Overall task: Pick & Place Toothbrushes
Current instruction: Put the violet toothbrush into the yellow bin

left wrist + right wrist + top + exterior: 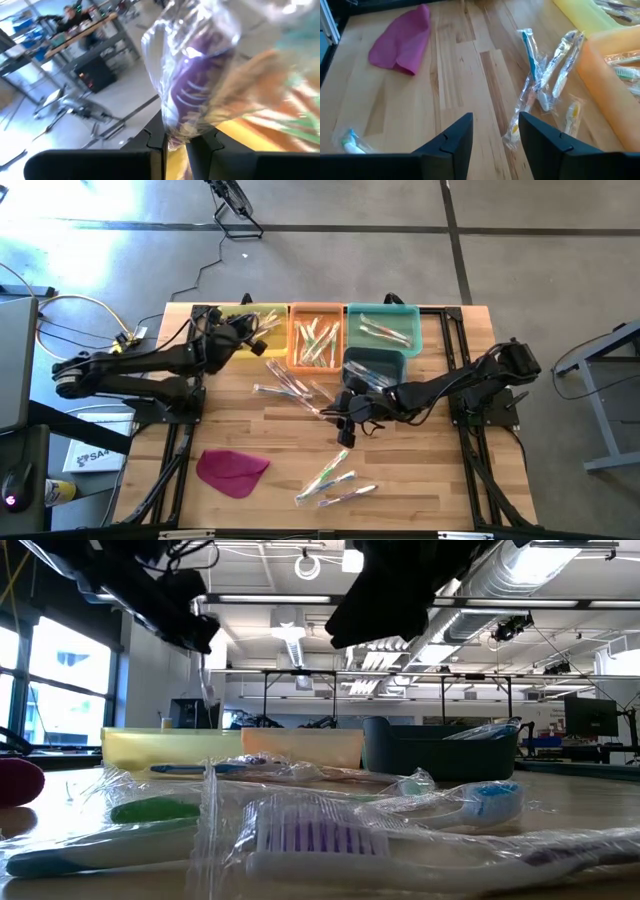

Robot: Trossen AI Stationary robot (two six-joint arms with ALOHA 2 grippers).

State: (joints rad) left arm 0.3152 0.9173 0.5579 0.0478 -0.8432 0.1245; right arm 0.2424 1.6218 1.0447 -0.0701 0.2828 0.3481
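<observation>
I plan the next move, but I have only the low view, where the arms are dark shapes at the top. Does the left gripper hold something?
Observer: Yes. The left gripper is shut on a wrapped toothbrush with a purple handle.
Operator: Over which place is it?
Observer: In the high view it hangs over the yellow bin at the far side of the table.
Operator: And the right one?
Observer: The right gripper is open and empty, above bare wood, next to a loose cluster of wrapped toothbrushes.
</observation>
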